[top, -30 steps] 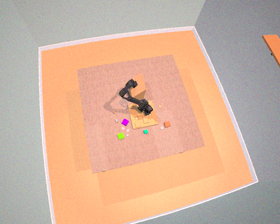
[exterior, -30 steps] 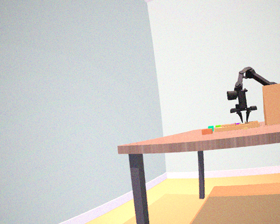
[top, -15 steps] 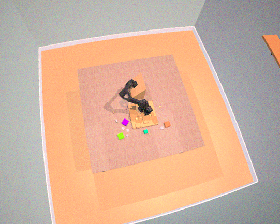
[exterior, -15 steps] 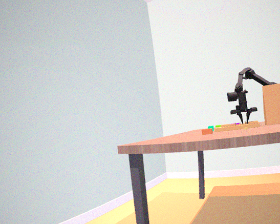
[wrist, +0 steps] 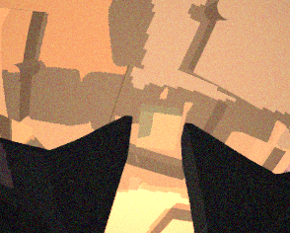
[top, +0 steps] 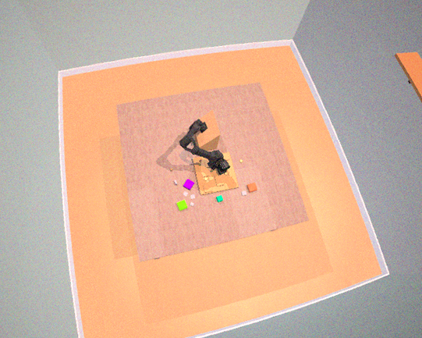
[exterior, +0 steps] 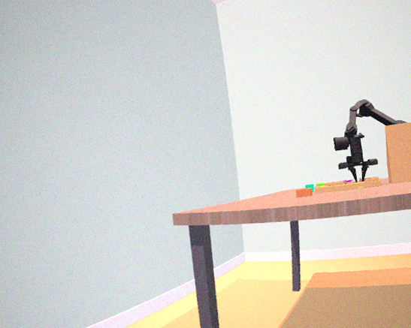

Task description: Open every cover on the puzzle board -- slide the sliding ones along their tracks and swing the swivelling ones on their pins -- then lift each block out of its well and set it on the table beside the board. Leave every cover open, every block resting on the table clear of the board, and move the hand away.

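- Gripper (top: 220, 167) (exterior: 359, 180) (wrist: 158, 127) points down over puzzle board (top: 231, 183) (exterior: 333, 188) (wrist: 59, 39); fingers narrowly apart, pale square patch between tips in wrist view.
- Purple block (top: 189, 185) (exterior: 348, 181), lime block (top: 182, 205) (exterior: 320, 185), teal block (top: 219, 198) (exterior: 309, 187), orange block (top: 252, 187) (exterior: 304, 192): on table (top: 219, 223) (exterior: 244, 206), off board.

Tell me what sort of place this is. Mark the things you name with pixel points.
Probably a bare indoor room set up for robot manipulation: a black robot arm (top: 195, 149) (exterior: 353, 120) over a puzzle board (top: 218, 189) (exterior: 336, 188), on a wood-grain table (top: 226, 228) (exterior: 244, 208), with plain walls and white skirting around the floor.
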### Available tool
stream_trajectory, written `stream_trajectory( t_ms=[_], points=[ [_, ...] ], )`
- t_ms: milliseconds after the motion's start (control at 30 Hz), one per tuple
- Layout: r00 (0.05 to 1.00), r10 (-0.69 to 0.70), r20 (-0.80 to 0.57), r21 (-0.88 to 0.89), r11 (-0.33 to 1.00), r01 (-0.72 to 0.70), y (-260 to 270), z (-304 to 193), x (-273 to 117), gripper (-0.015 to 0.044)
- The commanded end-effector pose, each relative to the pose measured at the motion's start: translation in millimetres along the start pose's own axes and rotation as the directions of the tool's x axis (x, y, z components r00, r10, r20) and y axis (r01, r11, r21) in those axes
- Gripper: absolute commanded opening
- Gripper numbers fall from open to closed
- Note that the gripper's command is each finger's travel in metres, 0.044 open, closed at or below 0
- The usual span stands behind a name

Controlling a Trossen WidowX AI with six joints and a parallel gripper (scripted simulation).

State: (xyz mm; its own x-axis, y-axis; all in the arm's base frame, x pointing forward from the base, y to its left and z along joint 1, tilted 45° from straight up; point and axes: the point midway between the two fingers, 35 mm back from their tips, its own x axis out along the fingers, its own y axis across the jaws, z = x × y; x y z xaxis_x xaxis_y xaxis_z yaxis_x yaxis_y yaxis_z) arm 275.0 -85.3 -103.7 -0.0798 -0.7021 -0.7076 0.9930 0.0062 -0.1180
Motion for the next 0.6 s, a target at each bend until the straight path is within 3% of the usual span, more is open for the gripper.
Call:
stream_trajectory(
  t_ms=[0,167,567],
  points=[
    [1.000,0.001,0.000,0.001,1.000,-0.001,0.2,0.1,-0.4,0.0110],
    [1.000,0.001,0.000,0.001,1.000,-0.001,0.2,0.1,-0.4,0.0080],
    [1.000,0.001,-0.001,0.000,1.000,-0.001,1.1,-0.4,-9.7,0.0080]
  ],
)
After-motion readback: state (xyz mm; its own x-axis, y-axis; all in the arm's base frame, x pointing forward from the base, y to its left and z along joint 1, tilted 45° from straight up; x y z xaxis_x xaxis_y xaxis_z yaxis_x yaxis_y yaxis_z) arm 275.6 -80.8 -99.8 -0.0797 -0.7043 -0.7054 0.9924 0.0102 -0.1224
